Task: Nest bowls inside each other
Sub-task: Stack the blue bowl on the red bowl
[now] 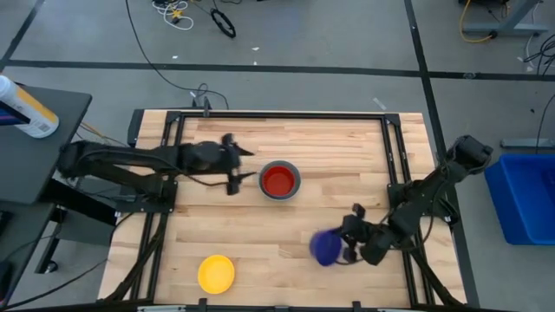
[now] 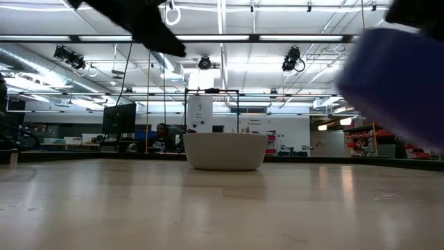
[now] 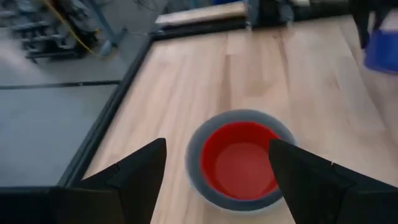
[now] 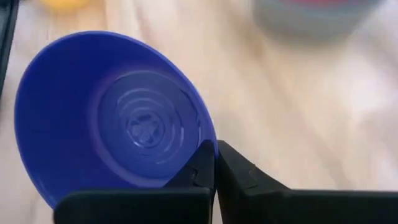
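Observation:
A red bowl point(image 1: 279, 180) sits nested inside a grey bowl point(image 1: 279, 194) at the table's middle; in the left wrist view the red bowl point(image 3: 239, 158) shows inside the grey rim point(image 3: 198, 168). My left gripper point(image 1: 247, 165) stands open just left of this pair, its fingers point(image 3: 143, 168) short of the bowls. A dark blue bowl point(image 1: 325, 248) hangs near the table's near right, with my right gripper point(image 1: 344, 246) shut on it. A yellow bowl point(image 1: 216, 273) rests near the table's near edge, left of centre. My right gripper pinches the dark blue bowl's rim point(image 4: 210, 142), one finger point(image 4: 198, 168) inside the bowl and one outside. The fingers come slanting down from the table's right. The bowl is tipped, its opening toward the wrist, and it hangs clear of the table point(image 2: 402, 83).
Dark frame rails point(image 1: 395, 147) run along the table's left, right and far sides. A blue bin point(image 1: 525, 195) stands off the right edge. A bottle point(image 1: 26, 108) lies on a dark side table at the left. Bare wood lies between the yellow and blue bowls.

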